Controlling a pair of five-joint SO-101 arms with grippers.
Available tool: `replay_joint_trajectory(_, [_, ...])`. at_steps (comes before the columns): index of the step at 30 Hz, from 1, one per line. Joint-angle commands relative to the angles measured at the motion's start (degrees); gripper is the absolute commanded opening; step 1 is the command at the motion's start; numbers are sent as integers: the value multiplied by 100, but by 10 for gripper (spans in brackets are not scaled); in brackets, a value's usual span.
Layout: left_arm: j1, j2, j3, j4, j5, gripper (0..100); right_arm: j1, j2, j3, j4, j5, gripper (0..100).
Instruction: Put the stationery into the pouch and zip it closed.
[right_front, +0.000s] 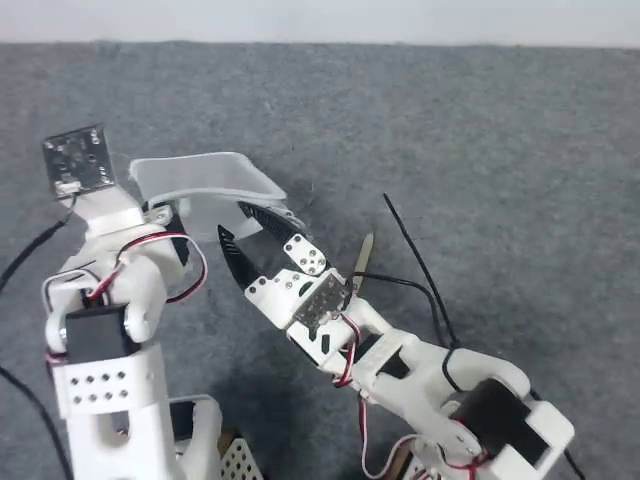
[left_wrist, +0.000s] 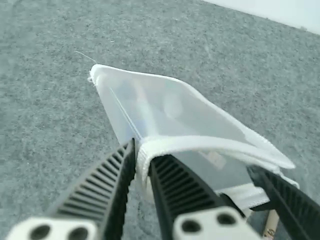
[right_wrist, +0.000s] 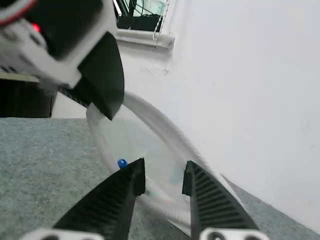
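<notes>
A translucent white pouch (right_front: 205, 182) is held up off the grey table, its mouth toward the right arm. My left gripper (left_wrist: 142, 162) is shut on the pouch's (left_wrist: 165, 110) zipper rim at one end. My right gripper (right_front: 250, 238) stands open at the other end of the mouth, its black fingers either side of the rim. From the right wrist, the right gripper (right_wrist: 162, 185) frames the pouch (right_wrist: 145, 145) opening, where a small blue spot (right_wrist: 122, 163) shows. A thin tan pencil (right_front: 362, 262) lies on the table beside the right arm.
A black cable (right_front: 415, 255) runs across the grey felt to the right of the pencil. The left arm's body (right_front: 105, 330) stands at the front left. Bare felt stretches across the back and right of the table.
</notes>
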Motion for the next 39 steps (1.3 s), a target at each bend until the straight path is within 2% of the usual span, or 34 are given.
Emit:
replay_joint_trajectory(1, [-79,-114,-330,-26,-26,10,-13,-699,202,207,141,116])
replay_joint_trajectory(5, [-79,-114,-330,-26,-26,10,-4,-1499,264,1358,105,116])
replay_joint_trajectory(14, [-88,-114,-330,-35,-9,10,444,-3785,167,4312,-1160,116])
replay_joint_trajectory(20, [-97,-123,-330,-35,-9,10,831,-4752,-695,7073,-1714,115])
replay_joint_trajectory(23, [-158,-141,-330,-35,-9,10,1130,-4787,-1152,7960,-1996,115])
replay_joint_trajectory(26, [-325,-141,-321,-97,62,10,1376,-4787,-1407,8426,-2171,115])
replay_joint_trajectory(32, [-554,-141,-321,-123,158,10,1648,-4787,-1451,8602,-2189,115])
replay_joint_trajectory(39, [-756,-141,-277,-202,176,10,1833,-4787,-1459,9270,-2189,115])
